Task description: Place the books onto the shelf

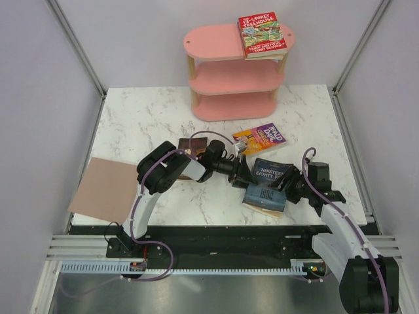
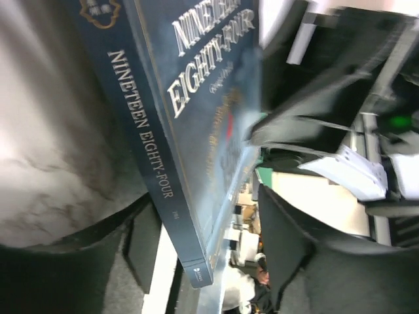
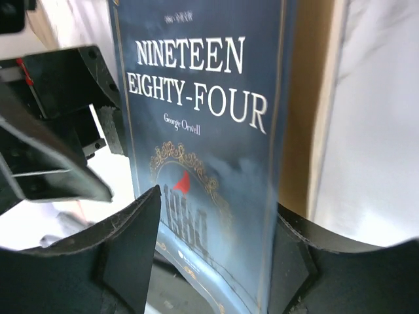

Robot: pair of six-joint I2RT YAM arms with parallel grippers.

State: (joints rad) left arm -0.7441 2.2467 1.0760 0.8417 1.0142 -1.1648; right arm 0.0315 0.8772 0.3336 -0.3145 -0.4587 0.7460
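The dark blue Nineteen Eighty-Four book (image 1: pixel 272 171) stands tilted on edge between my two grippers. My left gripper (image 1: pixel 241 171) straddles its spine (image 2: pixel 163 196) and stands open, with a gap on one side (image 2: pixel 204 196). From the other end my right gripper (image 3: pixel 219 206) is open, its fingers either side of the cover (image 3: pixel 209 131). A red Treehouse book (image 1: pixel 262 35) lies on the top board of the pink shelf (image 1: pixel 216 46). The purple-yellow Roald Dahl book (image 1: pixel 260 139) and a dark brown book (image 1: pixel 192 144) lie on the table.
A plain tan-pink sheet (image 1: pixel 105 188) hangs over the table's left front corner. The shelf stands at the back of the marble table (image 1: pixel 144 118), its two lower boards bare. Grey walls close in both sides.
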